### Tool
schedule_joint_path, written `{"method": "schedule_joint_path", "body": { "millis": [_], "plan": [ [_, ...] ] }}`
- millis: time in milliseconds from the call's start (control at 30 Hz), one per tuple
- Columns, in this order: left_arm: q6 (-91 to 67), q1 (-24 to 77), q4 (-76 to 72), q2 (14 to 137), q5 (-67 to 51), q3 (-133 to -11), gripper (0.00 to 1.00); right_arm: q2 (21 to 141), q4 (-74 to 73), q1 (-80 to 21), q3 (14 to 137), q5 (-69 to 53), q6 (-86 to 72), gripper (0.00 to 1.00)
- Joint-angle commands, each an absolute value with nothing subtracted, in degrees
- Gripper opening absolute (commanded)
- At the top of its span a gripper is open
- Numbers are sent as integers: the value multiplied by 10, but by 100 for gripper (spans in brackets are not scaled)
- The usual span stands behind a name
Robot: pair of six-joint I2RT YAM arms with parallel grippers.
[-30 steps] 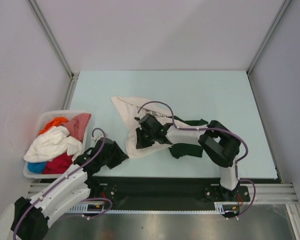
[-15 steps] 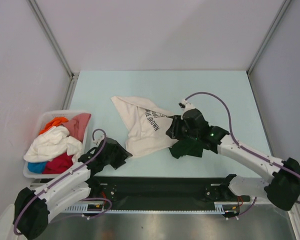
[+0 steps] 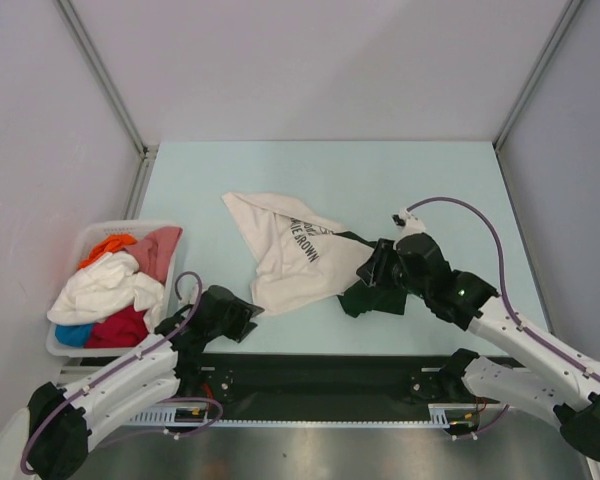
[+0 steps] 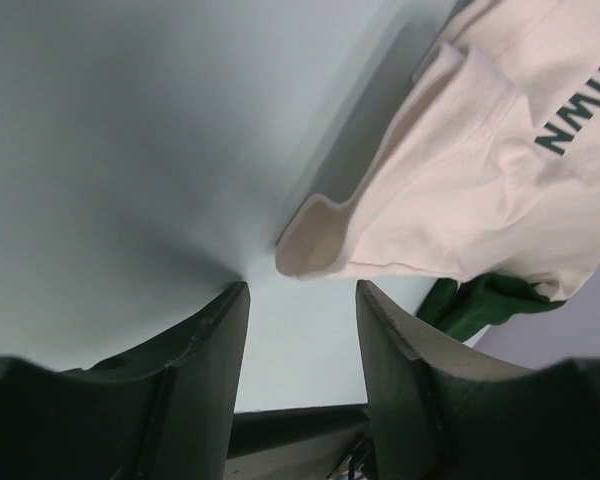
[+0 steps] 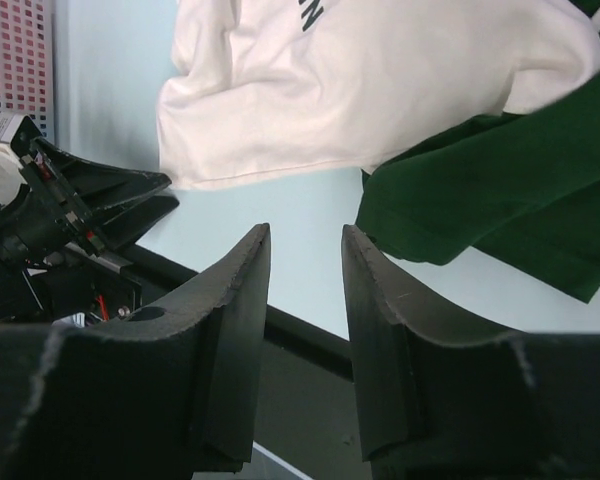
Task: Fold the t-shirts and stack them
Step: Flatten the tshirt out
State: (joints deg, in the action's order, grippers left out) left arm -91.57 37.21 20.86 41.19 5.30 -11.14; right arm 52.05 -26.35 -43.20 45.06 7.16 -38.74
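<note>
Top external view: white basket point(image 3: 130, 224) at nine o'clock holds waiting t-shirts point(image 3: 105, 290). Left gripper point(image 3: 244, 316), jaws parted and empty, sits beside the crumpled cream tee point(image 3: 295, 265) at table centre. Right gripper point(image 3: 373, 268), jaws apart and empty, hovers over its green sleeve point(image 3: 380, 298) at four o'clock. This looks like the spreading step; next, pinch corners and pull flat.

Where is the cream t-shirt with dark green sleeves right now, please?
In the top view the cream t-shirt lies crumpled on the table, left of centre, with the left gripper by its near corner and the right gripper by its green sleeve.
</note>
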Motion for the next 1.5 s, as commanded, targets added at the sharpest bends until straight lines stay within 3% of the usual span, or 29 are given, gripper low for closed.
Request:
{"method": "schedule_joint_path", "body": {
  "millis": [0, 300, 933, 1033, 1167, 1267, 1367, 1400, 1467],
  "plan": [
    [-951, 376, 238, 423, 115, -104, 53, 494, -290, -430, 441, 89, -403, 40],
    [-948, 376, 234, 482, 121, -127, 50, 442, -329, -429, 425, 103, -421, 40],
    [-959, 403, 234, 487, 124, -115, 45, 455, -366, -418, 414, 129, -465, 40],
    [-952, 404, 211, 491, 128, -110, 36, 449, -371, -415, 410, 125, -468, 40],
    [-944, 403, 200, 511, 121, -110, 32, 461, -386, -406, 411, 125, -482, 42],
    [-940, 403, 186, 512, 122, -102, 25, 472, -410, -383, 406, 128, -506, 51],
    [-912, 403, 178, 497, 130, -105, 13, 475, -424, -346, 393, 122, -520, 56],
    [-902, 403, 181, 490, 135, -108, 0, 471, -424, -334, 382, 106, -519, 56],
    [-875, 403, 197, 473, 142, -120, 0, 466, -423, -288, 366, 87, -520, 53]
  ]
}}
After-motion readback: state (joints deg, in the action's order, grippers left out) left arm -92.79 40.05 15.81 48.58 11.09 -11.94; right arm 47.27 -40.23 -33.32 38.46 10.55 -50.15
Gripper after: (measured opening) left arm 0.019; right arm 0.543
